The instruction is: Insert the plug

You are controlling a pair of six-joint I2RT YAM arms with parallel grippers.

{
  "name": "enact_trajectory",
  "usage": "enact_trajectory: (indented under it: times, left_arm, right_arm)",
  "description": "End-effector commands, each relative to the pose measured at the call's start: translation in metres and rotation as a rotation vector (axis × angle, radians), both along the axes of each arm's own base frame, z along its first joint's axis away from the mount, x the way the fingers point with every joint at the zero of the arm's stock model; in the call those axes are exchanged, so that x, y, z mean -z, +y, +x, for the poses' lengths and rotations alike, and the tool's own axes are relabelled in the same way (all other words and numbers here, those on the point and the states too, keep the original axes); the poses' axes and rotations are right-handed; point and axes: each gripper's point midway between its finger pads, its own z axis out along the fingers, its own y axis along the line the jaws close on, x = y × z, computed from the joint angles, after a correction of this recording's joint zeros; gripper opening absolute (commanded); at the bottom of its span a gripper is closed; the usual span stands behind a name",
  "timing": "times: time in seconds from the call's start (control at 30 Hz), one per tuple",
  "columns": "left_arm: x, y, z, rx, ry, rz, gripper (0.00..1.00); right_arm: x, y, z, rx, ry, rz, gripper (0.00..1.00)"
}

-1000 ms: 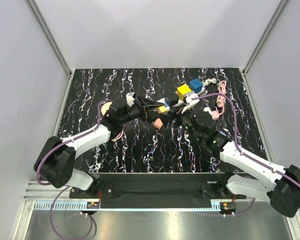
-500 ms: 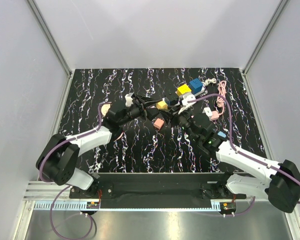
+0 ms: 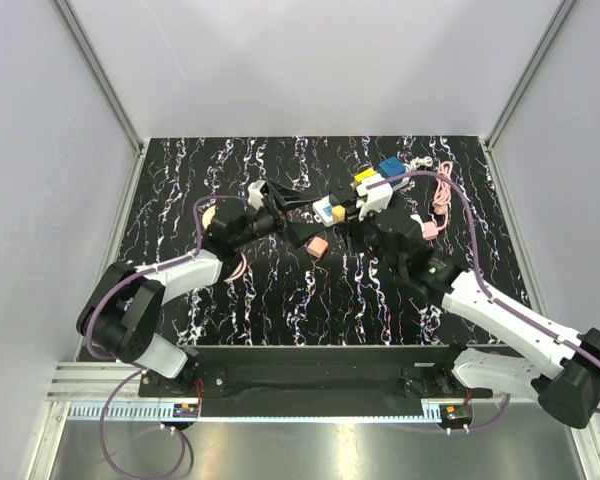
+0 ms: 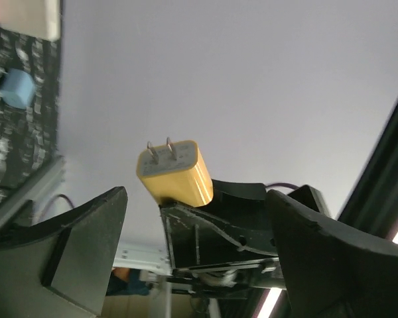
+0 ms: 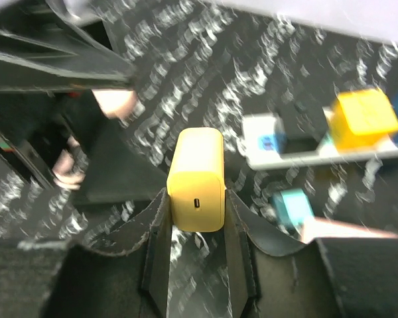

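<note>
Setting: pale grey walls enclose a bench (image 3: 200,300) topped in black, white-veined marble pattern; both arms reach toward its middle, slightly nearer the far edge.

Plug: a yellow, rounded plastic charger block with two metal prongs (image 5: 196,177). It sits lifted off the bench, near the centre, clamped between the right arm's fingers. The right wrist view shows its port end; the left wrist view shows the prongs (image 4: 160,153) bare and pointing away.

Right end effector (image 5: 198,228): closed on the yellow block, one finger on each flat side, grip near the port end.

Left end effector (image 4: 192,218): jaws spread wide with the plug still between them.

Socket: a white power strip (image 3: 365,197) carrying yellow, blue and black adapters, lying toward the far right corner, close beyond the plug.

Other items: a pink block (image 3: 317,246) near the centre; a pink cable (image 3: 442,200) by the right edge.

Step in hand: judged to be carrying the plug to a free outlet.

Doing it well: square the prongs to the slots before pressing, since a tilted block would likely jam. Push along the prong axis only. The strip looks light, so the left end effector probably ought to brace it against sliding.

Uncertain: which outlet is free cannot be told.
</note>
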Motion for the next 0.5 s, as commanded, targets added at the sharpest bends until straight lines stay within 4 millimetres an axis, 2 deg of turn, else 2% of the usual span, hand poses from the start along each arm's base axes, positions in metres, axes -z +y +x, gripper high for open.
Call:
enact_trajectory:
  times: [0.0,0.03,0.07,0.1,0.13,0.17,0.2,0.23,0.27,0.3,0.33,0.37,0.4,0.47]
  left_arm:
    - [0.013,0.016,-0.008,0.042,-0.110,0.120,0.91]
    - [0.022,0.021,-0.007,0.035,-0.108,0.164,0.91]
    - [0.019,0.027,-0.007,0.027,-0.133,0.202,0.92]
    - [0.041,0.039,-0.004,0.028,-0.139,0.324,0.94]
    - [0.047,0.044,-0.003,0.028,-0.157,0.398,0.96]
    - [0.025,0.048,0.004,0.018,-0.236,0.450,0.98]
    - [0.051,0.061,0.000,0.055,-0.246,0.625,0.99]
    - [0.049,0.066,0.000,0.069,-0.283,0.694,0.99]
    - [0.027,0.069,0.006,0.065,-0.360,0.737,0.99]
    - [0.038,0.080,0.000,0.102,-0.385,0.839,0.99]
    - [0.035,0.084,-0.001,0.109,-0.410,0.878,0.99]
    - [0.025,0.088,0.000,0.103,-0.454,0.907,0.99]
    - [0.031,0.096,-0.003,0.125,-0.474,0.968,0.99]
    - [0.031,0.103,-0.007,0.133,-0.501,1.013,0.99]
  right_arm:
    - [0.012,-0.038,-0.012,0.071,0.131,-0.163,0.00]
    - [0.015,-0.044,-0.014,0.075,0.165,-0.182,0.00]
    - [0.030,-0.060,-0.017,0.070,0.261,-0.218,0.00]
    - [0.026,-0.067,-0.015,0.076,0.296,-0.209,0.00]
    - [0.039,-0.078,-0.011,0.096,0.366,-0.227,0.00]
    - [0.051,-0.093,-0.013,0.101,0.453,-0.238,0.00]
    - [0.059,-0.099,-0.009,0.107,0.498,-0.260,0.00]
    - [0.065,-0.105,-0.008,0.100,0.523,-0.295,0.00]
    - [0.075,-0.109,-0.013,0.076,0.577,-0.325,0.00]
    - [0.087,-0.115,-0.006,0.086,0.627,-0.362,0.00]
    - [0.095,-0.119,-0.004,0.094,0.659,-0.390,0.00]
    - [0.102,-0.121,-0.003,0.072,0.681,-0.424,0.00]
    - [0.114,-0.122,0.004,0.056,0.729,-0.426,0.00]
    - [0.124,-0.123,0.010,0.028,0.776,-0.431,0.00]
